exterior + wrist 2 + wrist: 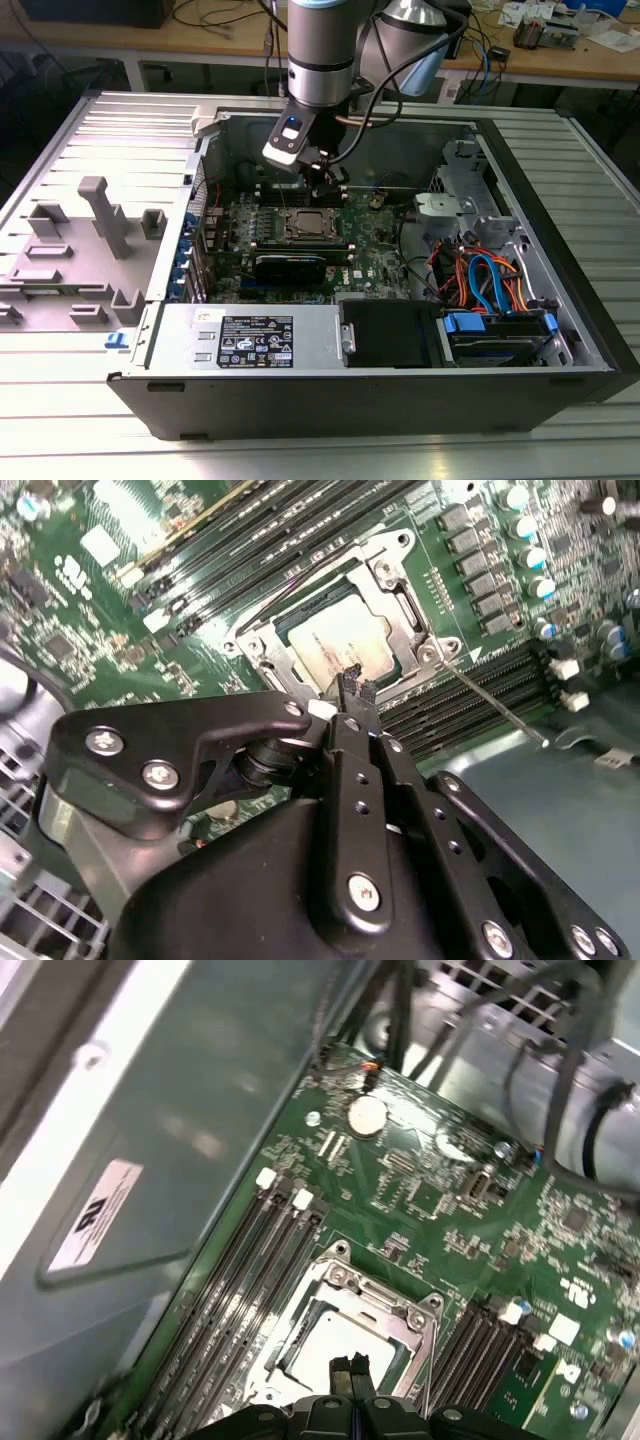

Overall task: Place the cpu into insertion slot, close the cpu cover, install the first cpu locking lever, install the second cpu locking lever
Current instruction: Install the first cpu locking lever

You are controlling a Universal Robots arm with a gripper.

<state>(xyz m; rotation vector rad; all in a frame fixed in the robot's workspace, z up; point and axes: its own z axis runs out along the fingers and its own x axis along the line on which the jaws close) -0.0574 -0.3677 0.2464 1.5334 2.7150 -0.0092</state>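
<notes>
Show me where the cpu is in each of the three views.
Exterior view: cpu mid-board, under the arm.
Second wrist view: cpu inside the cpu cover, just beyond the fingers.
First wrist view: cpu just beyond the fingers.
Shared landmark: memory slots beside it.

Open computer case [350, 400] on a bench [330, 455].
Silver power supply [250, 338] inside; orange and blue cables [488, 280] at the exterior view's right, grey plastic stand [100, 215] at its left.
</notes>
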